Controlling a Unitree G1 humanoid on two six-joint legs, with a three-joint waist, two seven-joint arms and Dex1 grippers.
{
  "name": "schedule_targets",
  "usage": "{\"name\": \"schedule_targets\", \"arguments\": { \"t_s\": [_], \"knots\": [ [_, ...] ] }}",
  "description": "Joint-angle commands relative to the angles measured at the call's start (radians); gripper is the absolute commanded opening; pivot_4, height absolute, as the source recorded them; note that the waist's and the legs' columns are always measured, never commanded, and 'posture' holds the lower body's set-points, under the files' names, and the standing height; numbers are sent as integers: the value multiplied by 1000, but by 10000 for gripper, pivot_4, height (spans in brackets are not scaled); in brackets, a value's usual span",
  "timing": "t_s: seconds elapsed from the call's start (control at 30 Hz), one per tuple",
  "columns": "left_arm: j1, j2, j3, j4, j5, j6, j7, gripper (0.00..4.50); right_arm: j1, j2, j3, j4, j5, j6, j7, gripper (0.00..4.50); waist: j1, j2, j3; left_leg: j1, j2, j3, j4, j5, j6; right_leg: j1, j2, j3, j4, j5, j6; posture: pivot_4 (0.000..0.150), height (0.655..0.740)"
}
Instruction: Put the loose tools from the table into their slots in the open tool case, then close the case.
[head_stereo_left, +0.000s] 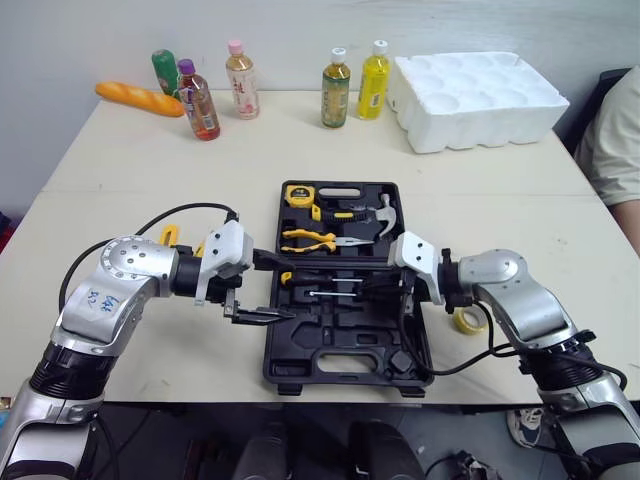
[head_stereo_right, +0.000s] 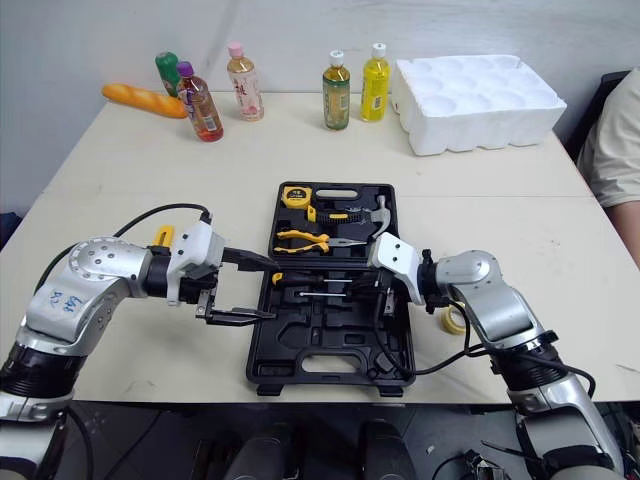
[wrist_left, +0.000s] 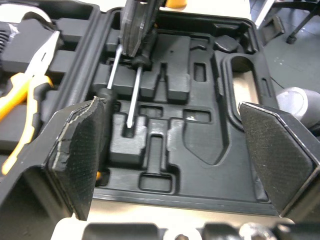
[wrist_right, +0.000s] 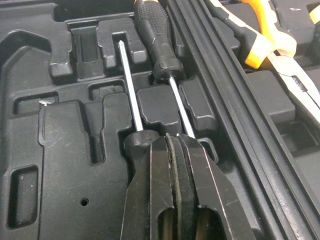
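Note:
The black tool case (head_stereo_left: 345, 355) lies open at the table's near edge. Its far half holds a tape measure (head_stereo_left: 298, 194), a hammer (head_stereo_left: 383, 213) and yellow-handled pliers (head_stereo_left: 310, 239). Two screwdrivers (wrist_right: 129, 90) lie side by side in the near half. My right gripper (wrist_right: 172, 137) is shut, with its tip down on the screwdrivers' right ends. At the case's left edge my left gripper (head_stereo_left: 262, 288) stands wide open, empty, with its fingers (wrist_left: 80, 150) framing the near half. A yellow tape roll (head_stereo_left: 467, 320) lies on the table right of the case. A yellow object (head_stereo_left: 168, 236) shows behind my left arm.
Several bottles (head_stereo_left: 336, 90) and a bread loaf (head_stereo_left: 138, 98) stand along the far edge. A white foam tray (head_stereo_left: 475, 98) sits at the far right. A person's arm (head_stereo_left: 615, 140) shows at the right edge.

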Motion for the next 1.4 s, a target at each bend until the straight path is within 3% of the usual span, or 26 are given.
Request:
{"name": "schedule_targets", "arguments": {
  "t_s": [0.03,0.3,0.5,1.13,1.4],
  "knots": [
    [-13,-2,11,-11,2,-18,-6,45000,53,46,39,29,-2,3,-13,394,-2,-2,-1,0,0,0,0,0,0,0,0,0,0,0,0,1500,7384],
    [-11,-6,11,-11,4,-21,-4,45000,5,97,-104,-11,134,21,-12,394,-2,0,0,-1,1,0,0,0,-1,-2,0,0,0,0,0,1500,7384],
    [-11,-11,9,-15,5,-21,-2,45000,-3,87,-122,-41,198,55,18,394,0,0,0,-2,0,0,0,0,0,-2,0,0,0,0,0,1500,7384],
    [-15,-20,4,-16,5,-18,-5,45000,60,10,113,24,-26,160,-52,394,-1,-2,-2,0,0,0,0,0,0,0,0,0,0,0,0,1500,7384],
    [-3,-37,2,-31,3,-16,7,45000,121,35,31,-83,51,180,-111,394,-1,-2,-3,18,1,-1,-6,-7,6,18,-1,0,-10,0,-1,1500,7384]
  ]
}}
